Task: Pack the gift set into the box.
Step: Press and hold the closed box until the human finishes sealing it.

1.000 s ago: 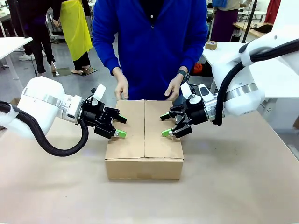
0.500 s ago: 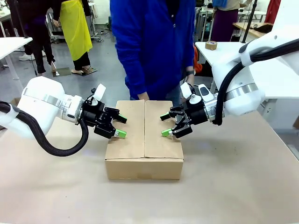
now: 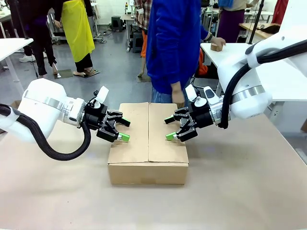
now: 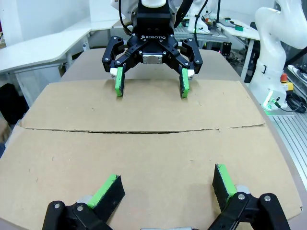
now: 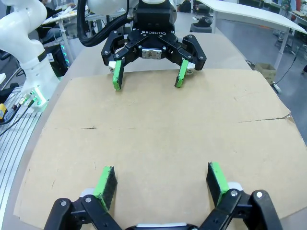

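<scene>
1. The large brown corrugated cardboard box (image 3: 147, 143) sits on the tan table (image 3: 240, 191) between my two arms. It is in the middle and nearer the far edge.
2. Its top flaps lie flat and closed. In the front view one seam runs down the middle of the top, from the far side toward me, so I cannot see inside.
3. My left gripper (image 3: 125, 130) reaches in over the box's left flap with its green-padded fingers spread wide and nothing between them. The left wrist view shows the same gap above bare cardboard (image 4: 165, 184).
4. My right gripper (image 3: 169, 128) mirrors it over the right flap, also spread wide and holding nothing, as the right wrist view confirms (image 5: 160, 179).
5. The two grippers face each other across the seam, well apart.
6. I cannot tell whether any fingertip presses on the cardboard or only hovers just above it.
7. A person in a blue top (image 3: 172, 43) stands at the far side, just behind the box.
</scene>
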Available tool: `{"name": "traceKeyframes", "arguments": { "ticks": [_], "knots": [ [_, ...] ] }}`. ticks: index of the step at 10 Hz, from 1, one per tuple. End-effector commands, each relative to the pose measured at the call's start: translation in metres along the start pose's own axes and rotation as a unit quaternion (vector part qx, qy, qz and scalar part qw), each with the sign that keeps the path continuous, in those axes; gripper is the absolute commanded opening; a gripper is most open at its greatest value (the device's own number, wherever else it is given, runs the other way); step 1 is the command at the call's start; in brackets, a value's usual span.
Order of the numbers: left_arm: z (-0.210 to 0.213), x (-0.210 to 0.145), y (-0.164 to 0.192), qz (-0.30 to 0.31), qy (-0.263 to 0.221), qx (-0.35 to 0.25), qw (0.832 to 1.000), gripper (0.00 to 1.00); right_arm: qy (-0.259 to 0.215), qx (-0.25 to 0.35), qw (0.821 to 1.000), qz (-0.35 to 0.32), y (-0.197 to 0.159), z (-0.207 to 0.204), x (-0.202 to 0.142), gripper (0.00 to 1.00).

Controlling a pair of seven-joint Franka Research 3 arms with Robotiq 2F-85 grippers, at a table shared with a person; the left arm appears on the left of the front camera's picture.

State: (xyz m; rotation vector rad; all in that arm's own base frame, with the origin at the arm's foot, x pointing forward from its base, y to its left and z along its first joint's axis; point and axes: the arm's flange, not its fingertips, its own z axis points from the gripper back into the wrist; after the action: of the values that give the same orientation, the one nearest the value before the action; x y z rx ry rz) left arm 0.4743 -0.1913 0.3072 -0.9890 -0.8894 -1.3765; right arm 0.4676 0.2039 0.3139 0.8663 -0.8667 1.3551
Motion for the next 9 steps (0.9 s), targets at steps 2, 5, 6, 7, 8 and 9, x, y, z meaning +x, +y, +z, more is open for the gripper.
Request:
{"name": "traceKeyframes", "arguments": {
  "ticks": [2, 5, 6, 7, 8, 9],
  "knots": [
    [-0.0007, -0.0023, -0.0013, 0.001, 0.002, 0.0, 1.0, 1.0, -0.004, -0.008, 1.0, 0.002, 0.0001, -0.0016, -0.0009, 1.0],
    [-0.0007, -0.0023, -0.0013, 0.001, 0.002, 0.0, 1.0, 1.0, -0.004, -0.008, 1.0, 0.002, 0.0001, -0.0016, -0.0009, 1.0],
    [-0.0007, -0.0023, -0.0013, 0.001, 0.002, 0.0, 1.0, 1.0, -0.004, -0.008, 1.0, 0.002, 0.0001, -0.0016, -0.0009, 1.0],
    [-0.0007, -0.0023, -0.0013, 0.001, 0.002, 0.0, 1.0, 1.0, -0.004, -0.008, 1.0, 0.002, 0.0001, -0.0016, -0.0009, 1.0],
    [-0.0007, -0.0023, -0.0013, 0.001, 0.002, 0.0, 1.0, 1.0, -0.004, -0.008, 1.0, 0.002, 0.0001, -0.0016, -0.0009, 1.0],
    [-0.0007, -0.0023, -0.0013, 0.001, 0.002, 0.0, 1.0, 1.0, -0.004, -0.008, 1.0, 0.002, 0.0001, -0.0016, -0.0009, 1.0]
  ]
}}
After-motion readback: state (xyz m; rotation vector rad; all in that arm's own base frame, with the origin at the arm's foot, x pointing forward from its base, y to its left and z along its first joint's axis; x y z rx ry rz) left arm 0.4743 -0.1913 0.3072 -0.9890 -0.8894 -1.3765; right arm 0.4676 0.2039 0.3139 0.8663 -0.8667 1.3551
